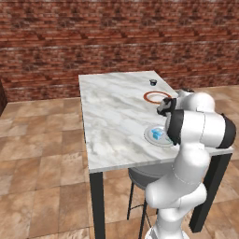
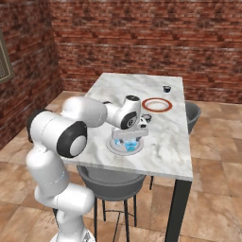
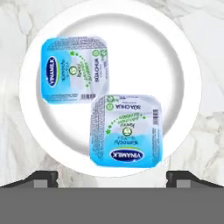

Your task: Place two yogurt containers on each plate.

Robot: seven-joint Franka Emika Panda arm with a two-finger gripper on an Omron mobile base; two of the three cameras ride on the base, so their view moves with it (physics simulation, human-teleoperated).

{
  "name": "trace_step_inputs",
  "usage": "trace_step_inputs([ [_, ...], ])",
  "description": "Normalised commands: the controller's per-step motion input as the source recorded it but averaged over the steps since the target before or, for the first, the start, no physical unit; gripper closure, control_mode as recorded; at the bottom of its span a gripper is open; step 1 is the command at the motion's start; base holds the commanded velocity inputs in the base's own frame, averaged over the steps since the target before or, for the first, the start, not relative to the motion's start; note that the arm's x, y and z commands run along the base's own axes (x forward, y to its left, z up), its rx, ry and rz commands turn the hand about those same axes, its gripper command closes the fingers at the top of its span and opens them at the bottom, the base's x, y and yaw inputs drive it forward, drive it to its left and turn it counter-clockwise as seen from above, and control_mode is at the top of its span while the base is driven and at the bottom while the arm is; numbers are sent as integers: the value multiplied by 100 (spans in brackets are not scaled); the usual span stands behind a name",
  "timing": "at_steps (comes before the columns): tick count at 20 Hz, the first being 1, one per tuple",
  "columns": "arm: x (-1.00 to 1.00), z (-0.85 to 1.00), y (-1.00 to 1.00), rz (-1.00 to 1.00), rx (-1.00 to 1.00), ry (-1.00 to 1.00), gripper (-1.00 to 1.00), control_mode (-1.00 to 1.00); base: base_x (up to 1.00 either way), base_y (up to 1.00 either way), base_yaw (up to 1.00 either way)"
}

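**Grey plate loaded; dark cups outstanding**

I find the marble worktop [image 1: 116, 116] largely bare on its left and middle, giving free room to swing; its right and near edges drop away close beside both plates. The red-rimmed plate [image 2: 157, 105] sits far right and holds nothing. The pale grey plate [image 3: 188, 65] lies near the front edge, carrying two light blue yogurt cups [image 3: 75, 70] [image 3: 126, 131], corners almost touching. One dark cup [image 1: 152, 82] stands far beyond the rimmed plate; what may be another [image 2: 143, 123] shows just beside the wrist. I judge these cups light, thin-walled, foil-topped: grip opposite side walls, gently. The tool [image 3: 111, 177] hangs above the grey plate, spread wide, holding nothing.
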Motion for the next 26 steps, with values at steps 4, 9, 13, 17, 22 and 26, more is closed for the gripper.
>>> trace_step_inputs([
  [4, -25, 58, 0, 0, 0, 0, -100, -100, 0, 0, 0],
  [9, -30, 56, 0, 0, 0, 0, -100, -100, 0, 0, 0],
  [13, -34, 56, 4, 0, 0, 0, -100, -100, 0, 0, 0],
  [17, -48, 52, 7, -6, 0, 0, -100, -100, 0, 0, 0],
  [22, -61, 33, 7, -14, 0, 0, -100, -100, 0, 0, 0],
  [26, -61, 6, 27, -26, -1, 0, -100, -100, 0, 0, 0],
])
